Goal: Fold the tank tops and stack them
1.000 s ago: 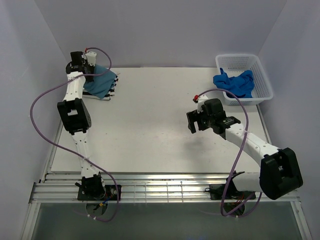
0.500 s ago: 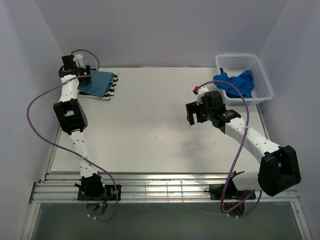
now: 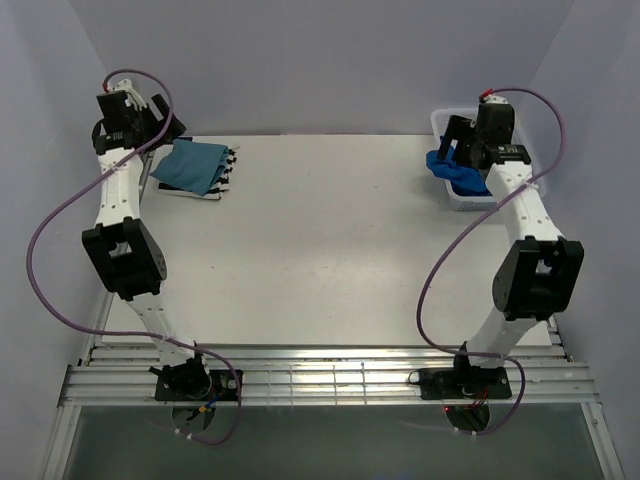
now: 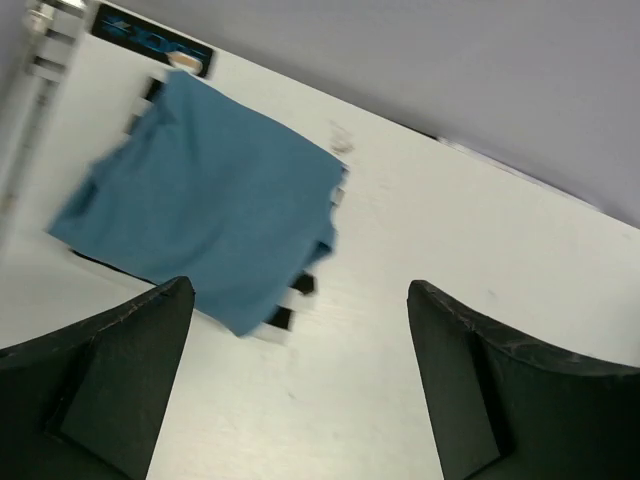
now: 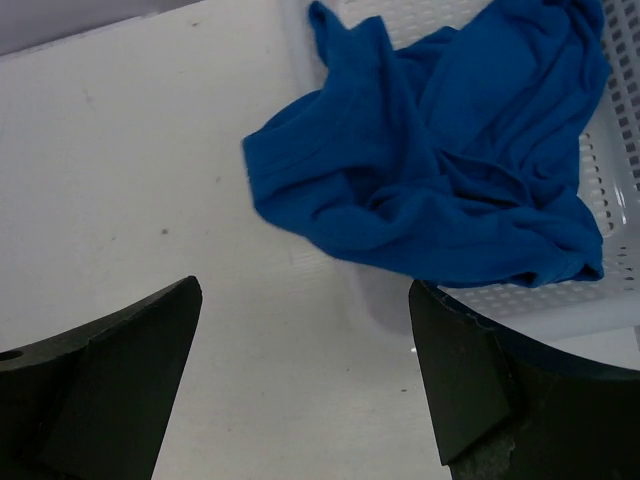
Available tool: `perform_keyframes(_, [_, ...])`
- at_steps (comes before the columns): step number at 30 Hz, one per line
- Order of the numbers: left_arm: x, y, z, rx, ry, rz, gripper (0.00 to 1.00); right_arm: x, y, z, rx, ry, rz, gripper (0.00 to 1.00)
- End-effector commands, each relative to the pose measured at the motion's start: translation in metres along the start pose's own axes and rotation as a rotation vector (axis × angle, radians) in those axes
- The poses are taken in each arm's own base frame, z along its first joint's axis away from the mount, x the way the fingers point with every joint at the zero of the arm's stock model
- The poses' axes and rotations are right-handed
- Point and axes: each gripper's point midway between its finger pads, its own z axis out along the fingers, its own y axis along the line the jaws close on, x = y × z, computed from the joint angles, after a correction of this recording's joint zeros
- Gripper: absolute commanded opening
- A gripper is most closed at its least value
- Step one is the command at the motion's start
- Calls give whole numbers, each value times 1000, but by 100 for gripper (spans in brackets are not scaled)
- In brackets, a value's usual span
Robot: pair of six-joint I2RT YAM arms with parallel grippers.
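Royal-blue top (image 5: 440, 180) over basket rim (image 5: 545, 305)

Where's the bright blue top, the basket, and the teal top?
bright blue top (image 5: 440, 170): right wrist view, middle of the crumpled cloth.
basket (image 5: 612, 215): right wrist view, lattice wall on the right.
teal top (image 4: 210, 220): left wrist view, centre of the folded cloth.

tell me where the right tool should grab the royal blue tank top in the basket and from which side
Probably best: take the crumpled fold of the royal blue tank top that spills out over the basket wall. Come from above with the open right tool. That bunched edge hangs outside the lattice, so the fingers can close around it, while the rest lies sunk inside.
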Motion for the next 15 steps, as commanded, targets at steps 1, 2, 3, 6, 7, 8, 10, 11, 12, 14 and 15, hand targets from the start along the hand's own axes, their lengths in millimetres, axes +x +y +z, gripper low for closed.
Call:
perform_keyframes(1, [32, -70, -17, 230, 85, -149, 98, -3, -52, 22, 132, 89, 158, 90])
perform_keyframes(2, [40, -75, -16, 223, 93, -133, 98, 13, -67, 40, 180, 151, 177, 90])
perform_keyframes(3, [48, -74, -12, 174, 94, -115, 98, 13, -81, 47, 240, 152, 189, 90])
perform_keyframes(6, [86, -106, -8, 174, 152, -25, 98, 21, -114, 76, 337, 200, 221, 90])
perform_keyframes(7, [92, -108, -7, 175, 164, -20, 98, 38, -128, 93, 371, 243, 229, 90])
perform_keyframes(8, [102, -110, -5, 178, 187, -19, 98, 28, -135, 97, 390, 224, 233, 90])
perform_keyframes(10, [115, -116, -2, 207, 226, -26, 98, 38, -158, 117, 464, 222, 214, 90])
perform_keyframes(11, [121, -115, 0, 205, 241, -32, 98, 34, -163, 125, 467, 199, 209, 90])
perform_keyframes(12, [126, -118, -1, 212, 255, -32, 98, 30, -170, 134, 460, 177, 224, 90])
perform_keyframes(14, [134, -119, 1, 213, 274, -38, 98, 35, -177, 158, 446, 182, 224, 90])
perform_keyframes(15, [139, -116, 2, 207, 285, -41, 98, 40, -174, 168, 415, 194, 212, 90])
